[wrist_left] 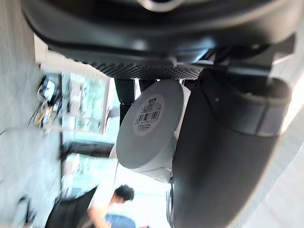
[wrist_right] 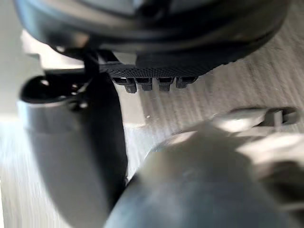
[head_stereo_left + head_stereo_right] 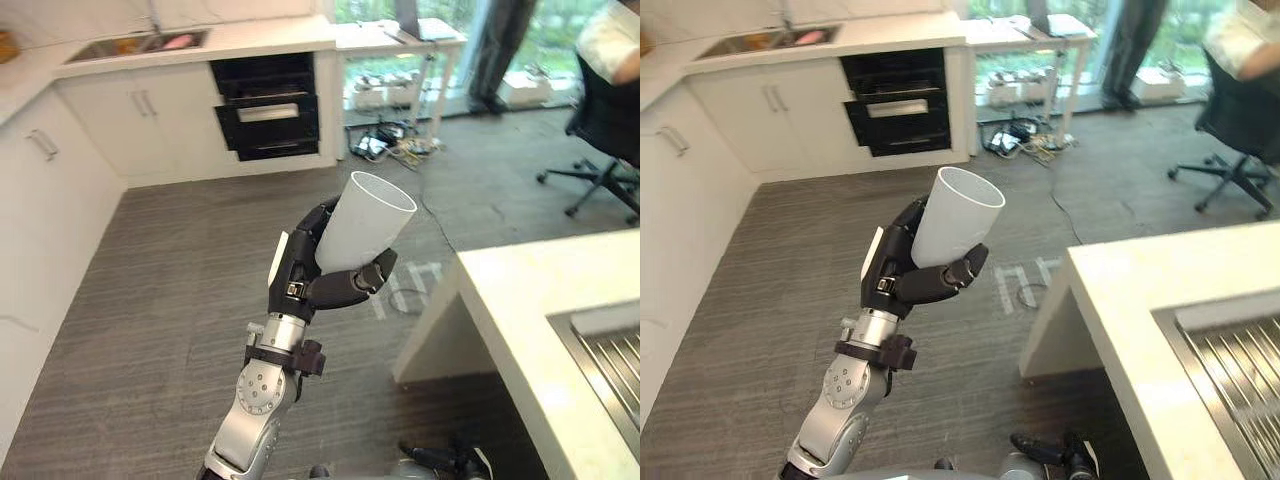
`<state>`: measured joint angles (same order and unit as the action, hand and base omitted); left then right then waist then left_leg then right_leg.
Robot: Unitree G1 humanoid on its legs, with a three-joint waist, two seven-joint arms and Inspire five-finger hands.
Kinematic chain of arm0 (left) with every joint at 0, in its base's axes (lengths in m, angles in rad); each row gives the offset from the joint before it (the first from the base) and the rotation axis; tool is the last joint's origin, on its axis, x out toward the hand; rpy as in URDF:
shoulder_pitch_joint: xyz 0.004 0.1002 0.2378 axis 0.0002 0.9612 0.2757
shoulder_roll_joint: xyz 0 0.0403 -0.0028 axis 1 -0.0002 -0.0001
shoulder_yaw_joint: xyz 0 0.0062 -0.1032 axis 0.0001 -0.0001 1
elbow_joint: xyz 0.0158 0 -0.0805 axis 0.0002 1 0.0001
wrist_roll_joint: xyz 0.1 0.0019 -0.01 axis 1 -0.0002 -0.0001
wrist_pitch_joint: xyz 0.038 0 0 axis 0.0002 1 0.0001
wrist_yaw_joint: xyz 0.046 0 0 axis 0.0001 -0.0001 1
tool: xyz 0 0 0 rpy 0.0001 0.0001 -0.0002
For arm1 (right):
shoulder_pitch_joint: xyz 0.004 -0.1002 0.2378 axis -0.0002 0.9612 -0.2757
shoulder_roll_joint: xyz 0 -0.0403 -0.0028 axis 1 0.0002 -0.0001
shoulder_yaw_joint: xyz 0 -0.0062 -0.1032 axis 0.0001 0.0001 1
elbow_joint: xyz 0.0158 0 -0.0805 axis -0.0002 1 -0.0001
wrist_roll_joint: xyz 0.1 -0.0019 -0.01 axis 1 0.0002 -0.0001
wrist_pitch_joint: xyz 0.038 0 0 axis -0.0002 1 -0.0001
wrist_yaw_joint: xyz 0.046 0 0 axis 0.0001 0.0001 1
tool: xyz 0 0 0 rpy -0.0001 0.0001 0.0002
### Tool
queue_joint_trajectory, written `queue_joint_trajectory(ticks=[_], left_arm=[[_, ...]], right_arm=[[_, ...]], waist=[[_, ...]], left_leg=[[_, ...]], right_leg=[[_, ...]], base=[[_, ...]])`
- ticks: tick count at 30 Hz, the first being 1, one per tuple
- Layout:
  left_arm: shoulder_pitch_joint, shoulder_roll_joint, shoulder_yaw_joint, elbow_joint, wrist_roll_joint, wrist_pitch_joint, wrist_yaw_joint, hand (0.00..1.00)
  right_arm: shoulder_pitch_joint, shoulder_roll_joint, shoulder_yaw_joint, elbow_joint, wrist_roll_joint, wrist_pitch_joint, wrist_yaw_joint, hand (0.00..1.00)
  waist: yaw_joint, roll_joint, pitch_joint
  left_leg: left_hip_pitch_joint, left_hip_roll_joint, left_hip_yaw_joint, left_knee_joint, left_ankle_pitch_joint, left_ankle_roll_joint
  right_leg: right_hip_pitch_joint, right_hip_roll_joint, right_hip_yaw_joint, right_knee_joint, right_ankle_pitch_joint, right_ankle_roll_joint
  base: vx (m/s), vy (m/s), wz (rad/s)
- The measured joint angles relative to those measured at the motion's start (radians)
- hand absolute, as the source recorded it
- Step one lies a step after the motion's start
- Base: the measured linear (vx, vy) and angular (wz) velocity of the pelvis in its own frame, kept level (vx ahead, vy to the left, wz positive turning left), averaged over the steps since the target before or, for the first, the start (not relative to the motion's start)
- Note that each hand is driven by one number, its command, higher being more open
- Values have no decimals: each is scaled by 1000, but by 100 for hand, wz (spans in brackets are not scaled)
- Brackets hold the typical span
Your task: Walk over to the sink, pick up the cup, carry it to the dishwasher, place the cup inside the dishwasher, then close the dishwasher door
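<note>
Mid-carry: the left hand point(image 3: 303, 272) curled its fingers round the cup point(image 3: 368, 215), well apart from what looked like the dishwasher point(image 3: 265, 110); the next move called for walking up to it.

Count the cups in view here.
1: a white cup, held in the left hand. Items in the far sink are too small to identify.
</note>
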<state>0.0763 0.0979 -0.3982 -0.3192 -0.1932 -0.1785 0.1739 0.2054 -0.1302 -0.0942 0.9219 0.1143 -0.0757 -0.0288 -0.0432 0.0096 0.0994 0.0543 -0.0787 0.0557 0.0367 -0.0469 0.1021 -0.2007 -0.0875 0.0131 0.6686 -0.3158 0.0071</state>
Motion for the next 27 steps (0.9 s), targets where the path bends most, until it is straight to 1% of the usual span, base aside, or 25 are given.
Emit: queue_joint_trajectory(ticks=[1,2,3,4,5,6,7,8,9,10,11,13,14,15,16,17,19,21,22,27], left_arm=[[6,0,8,0,0,0,11,0],[10,0,8,0,-1,0,21,0],[13,-1,7,0,-1,0,22,0],[14,-4,1,-2,-1,0,22,0],[23,-22,0,-4,-2,4,21,0],[32,-34,0,-6,-3,5,20,0],[44,-58,-6,-25,-4,5,11,0],[51,-83,-2,-42,-16,5,0,0],[51,-96,0,-49,-26,5,-3,0],[52,-103,1,-57,-28,5,-3,0],[54,-102,6,-78,-45,4,-5,0],[54,-100,7,-96,-55,-6,-11,0],[54,-100,7,-97,-63,-7,-13,0],[53,-97,9,-96,-64,-11,-15,0],[52,-87,8,-95,-64,-13,-17,0],[52,-82,8,-92,-64,-14,-18,0],[49,-38,7,-29,-64,-10,-19,0],[52,-20,7,-3,-64,2,-19,0],[53,-5,5,7,-63,2,-20,0],[53,5,5,7,-62,2,-27,0]], right_arm=[[0,1,14,-3,0,-5,-1,100],[3,3,24,-8,0,-6,-3,100],[7,5,26,-12,0,-5,-5,100],[23,12,34,-31,0,-3,-12,100],[30,12,40,-41,0,-3,-13,100],[34,3,41,-45,0,-1,-11,100],[39,-9,43,-59,1,-1,-16,100],[39,-15,45,-78,1,0,-17,100],[39,-15,47,-94,2,-1,-17,100],[37,-16,52,-107,3,-1,-18,100],[35,-13,64,-132,5,-6,-17,100],[29,3,62,-154,12,-12,-18,100],[26,7,63,-153,14,-12,-18,100],[21,16,64,-150,15,-13,-13,100],[11,29,65,-138,15,-13,-13,100],[7,33,65,-131,15,-13,-13,100],[3,47,65,-96,15,-8,-13,100],[6,48,64,-84,14,-8,-13,100],[8,47,64,-73,14,-8,-15,100],[9,44,63,-64,13,-7,-15,100]], waist=[[0,-6,-4],[0,-17,-11],[1,-22,-14],[4,-43,-26],[9,-43,-28],[6,-24,-39],[4,1,-43],[15,16,-39],[30,21,-42],[37,23,-42],[37,21,-42],[45,17,-50],[46,16,-57],[47,16,-62],[51,15,-62],[51,18,-64],[52,3,-58],[52,-8,-61],[51,-17,-67],[39,-24,-72]], left_leg=[[-14,-4,-44,28,-13,-16],[-19,-18,-96,58,-34,-26],[-19,-29,-121,69,-44,-28],[-20,-56,-163,98,-66,-34],[-41,-66,-208,169,-115,-49],[-63,-32,-175,206,-154,-63],[-95,52,-84,276,-174,-115],[-103,118,-41,313,-168,-139],[-102,145,-9,328,-170,-154],[-100,154,14,344,-175,-160],[-106,170,79,384,-179,-158],[-112,170,136,409,-174,-159],[-110,164,141,394,-173,-158],[-94,152,142,349,-170,-155],[-83,139,139,302,-164,-145],[-80,137,138,292,-160,-143],[-50,127,135,233,-131,-140],[-24,125,140,206,-118,-142],[-7,125,147,186,-116,-141],[19,126,158,134,-105,-139]], right_leg=[[-31,34,47,-34,2,4],[-45,47,67,-83,9,16],[-45,43,68,-111,12,19],[-26,11,41,-189,48,18],[3,-20,-24,-203,111,26],[24,-19,-61,-226,110,24],[67,-9,-122,-265,110,22],[117,4,-162,-298,109,21],[142,9,-176,-314,108,19],[159,12,-180,-323,108,19],[194,11,-192,-345,108,19],[238,-1,-203,-394,109,19],[244,-4,-206,-410,110,21],[252,-6,-209,-438,115,30],[253,-8,-209,-460,122,36],[253,-8,-209,-465,125,36],[268,-7,-197,-488,154,22],[277,-5,-173,-491,161,16],[278,-1,-145,-494,162,17],[267,9,-97,-511,165,20]], base=[[141,-88,125],[195,-136,131],[185,-136,141],[253,-174,147],[267,-184,151],[317,-249,152],[295,-243,128],[278,-202,109],[215,-106,55],[149,-32,39],[132,2,42],[147,16,41],[133,25,31],[142,49,27],[128,54,23],[92,46,15],[75,26,6],[94,26,-15],[69,13,-27],[26,-8,-30]])
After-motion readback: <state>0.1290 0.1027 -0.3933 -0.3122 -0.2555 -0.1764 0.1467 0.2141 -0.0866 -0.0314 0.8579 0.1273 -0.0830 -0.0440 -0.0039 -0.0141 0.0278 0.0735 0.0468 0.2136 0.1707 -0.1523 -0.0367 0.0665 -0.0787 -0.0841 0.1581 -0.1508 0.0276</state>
